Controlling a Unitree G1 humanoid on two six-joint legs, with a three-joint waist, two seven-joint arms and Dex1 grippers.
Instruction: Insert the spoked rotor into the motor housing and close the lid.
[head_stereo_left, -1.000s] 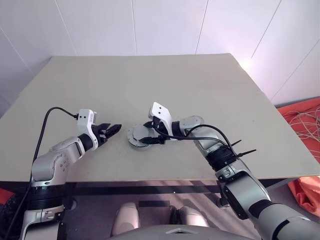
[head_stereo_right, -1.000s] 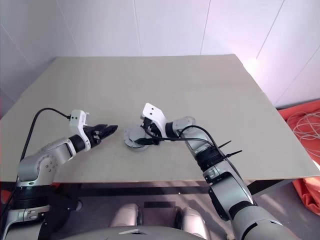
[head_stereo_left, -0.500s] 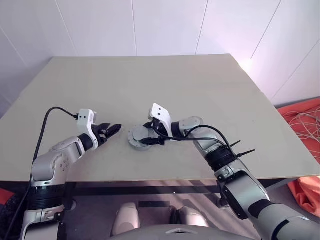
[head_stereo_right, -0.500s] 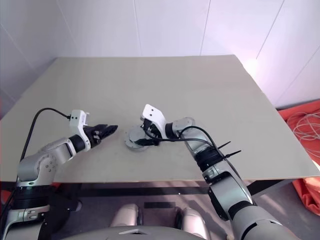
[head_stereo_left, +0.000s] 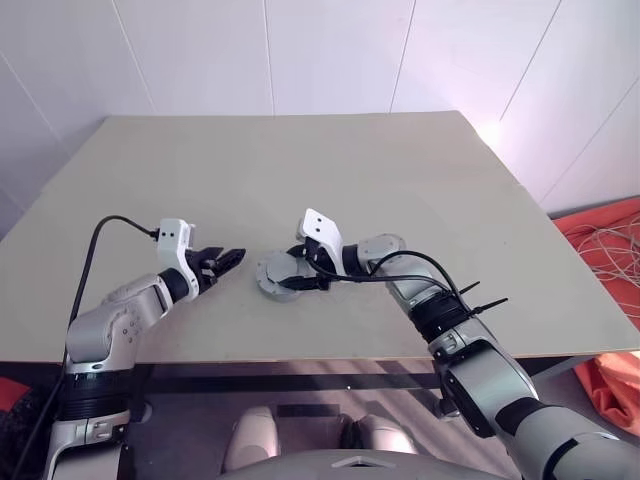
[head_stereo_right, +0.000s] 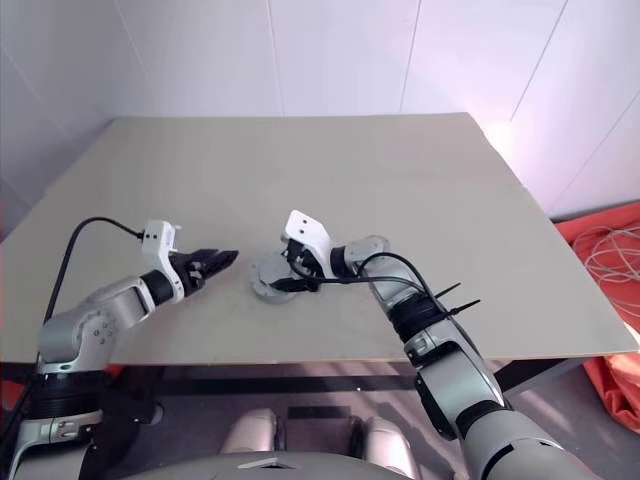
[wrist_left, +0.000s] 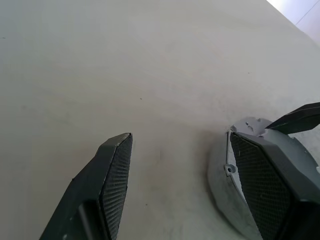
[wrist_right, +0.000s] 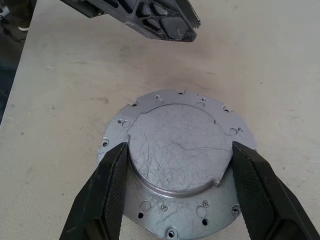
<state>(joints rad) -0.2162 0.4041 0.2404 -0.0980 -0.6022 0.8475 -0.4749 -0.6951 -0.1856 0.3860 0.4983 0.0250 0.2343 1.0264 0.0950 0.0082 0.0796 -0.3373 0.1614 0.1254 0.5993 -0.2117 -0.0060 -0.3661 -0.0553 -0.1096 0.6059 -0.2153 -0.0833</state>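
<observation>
Near the front edge of the table (head_stereo_left: 400, 180), about midway across, I see the motor housing (wrist_right: 180, 165) lying flat, with the lid (wrist_right: 179, 152) seated on top of it as a scratched grey disc over a wider flange with small holes around its rim. I cannot see the rotor or the copper windings; the lid covers whatever is inside.

My right gripper (wrist_right: 175, 187) hangs over the housing, its two black fingers (wrist_right: 107, 190) standing apart on either side of the raised lid. From the wrist view the pads sit close beside the lid's edge, but I cannot tell whether they actually touch it. In the head view the right gripper reaches in from the right, pointing left across the housing.

My left gripper (head_stereo_left: 222, 260) is just to the left of the housing, low over the table, its fingers spread and holding nothing. In its wrist view one finger (wrist_left: 112, 185) is over bare table and the other overlaps the housing's rim; contact is unclear. A black cable (head_stereo_left: 100, 245) loops off the left wrist.
</observation>
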